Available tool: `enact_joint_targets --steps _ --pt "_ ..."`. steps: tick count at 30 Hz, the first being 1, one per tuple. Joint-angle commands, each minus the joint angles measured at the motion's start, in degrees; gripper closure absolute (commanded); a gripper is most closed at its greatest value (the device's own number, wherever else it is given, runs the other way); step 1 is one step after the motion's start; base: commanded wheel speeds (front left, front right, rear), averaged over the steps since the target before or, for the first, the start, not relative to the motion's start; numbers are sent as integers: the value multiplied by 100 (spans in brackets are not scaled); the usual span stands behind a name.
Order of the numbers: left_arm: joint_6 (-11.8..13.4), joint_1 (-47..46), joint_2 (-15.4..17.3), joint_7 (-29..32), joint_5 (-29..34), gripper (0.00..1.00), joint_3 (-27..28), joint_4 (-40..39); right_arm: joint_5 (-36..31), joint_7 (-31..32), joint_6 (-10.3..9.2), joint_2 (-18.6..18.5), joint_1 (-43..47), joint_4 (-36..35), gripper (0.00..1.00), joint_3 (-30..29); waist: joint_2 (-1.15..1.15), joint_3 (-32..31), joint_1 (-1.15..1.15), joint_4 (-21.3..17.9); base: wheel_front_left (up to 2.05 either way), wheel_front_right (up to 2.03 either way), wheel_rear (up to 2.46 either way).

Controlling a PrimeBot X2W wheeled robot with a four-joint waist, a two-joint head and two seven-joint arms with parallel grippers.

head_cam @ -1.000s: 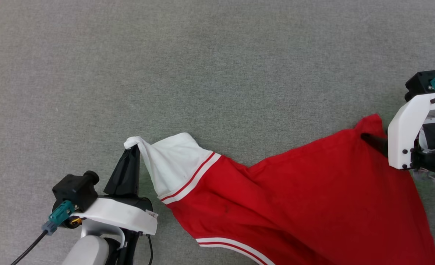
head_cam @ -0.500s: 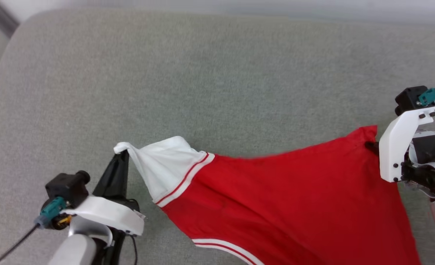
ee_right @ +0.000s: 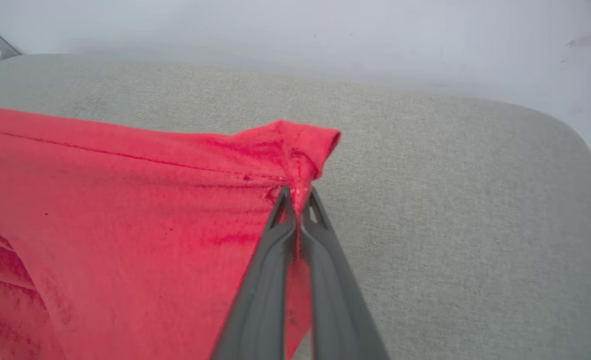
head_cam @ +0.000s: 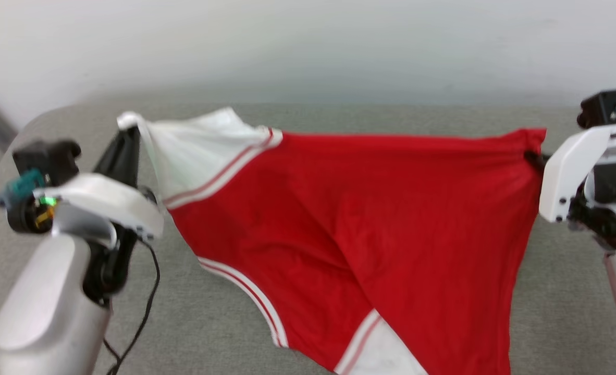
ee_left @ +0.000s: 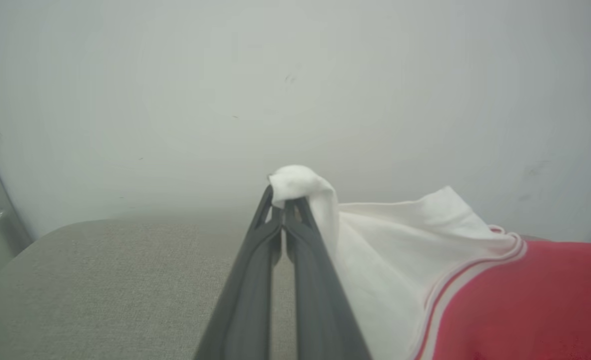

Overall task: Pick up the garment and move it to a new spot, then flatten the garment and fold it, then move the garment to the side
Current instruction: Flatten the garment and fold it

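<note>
Both arms have come up since a second ago, and the garment (head_cam: 370, 219), which then lay mostly on the grey fabric-covered tabletop (head_cam: 209, 323), now hangs stretched between them. Our head view has also tilted upward, so a pale wall (head_cam: 308, 47) stands behind the far edge of the tabletop.

We see the bright red shirt spread like a sheet, its top edge pulled nearly straight from one side to the other. Its body droops toward us and runs off the bottom of the head view, so we cannot tell whether the lower part touches the tabletop.

On our left, the left gripper (head_cam: 129, 136) has its fingers pressed together on a bunched tip of the white sleeve (head_cam: 198, 146). The left wrist view shows a small knob of white cloth sticking out beyond the fingertips. On our right, the right gripper (head_cam: 533, 156) pinches a red corner of the shirt. In the right wrist view its fingers are closed on the cloth just below a small folded flap.

Thin red-and-white stripe trim (head_cam: 219, 174) divides the white sleeve from the red body. A second striped band (head_cam: 245, 291) curves down the lower left edge. A white panel with its own stripes (head_cam: 381, 349) shows at the bottom.

A black cable (head_cam: 146, 307) dangles from the left wrist.
</note>
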Motion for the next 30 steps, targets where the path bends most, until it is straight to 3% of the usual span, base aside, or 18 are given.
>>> enact_joint_targets --steps 1,9,17,24,30 --pt "-37 -232 22 13 40 100 18 132 -18 -75 -6 -14 -172 64 100 0 0 -88 0 -126 0 0 0" --pt "-357 -2066 99 -48 320 100 -101 1117 -55 -500 -7 -156 -1331 299 100 53 0 418 0 -241 0 0 0" --pt "-577 -4142 273 -187 746 100 -183 1684 -403 -1250 -8 -300 -2846 261 100 -115 0 1568 0 -268 0 0 0" --pt "-653 -5647 340 -444 870 100 -81 1971 -786 -1908 -8 -369 -4079 209 100 -258 0 2554 0 -223 0 0 0" --pt "-649 -6323 327 -500 841 100 -2 2044 -959 -2300 -8 -397 -4853 418 100 -87 0 3174 0 -211 0 0 0"
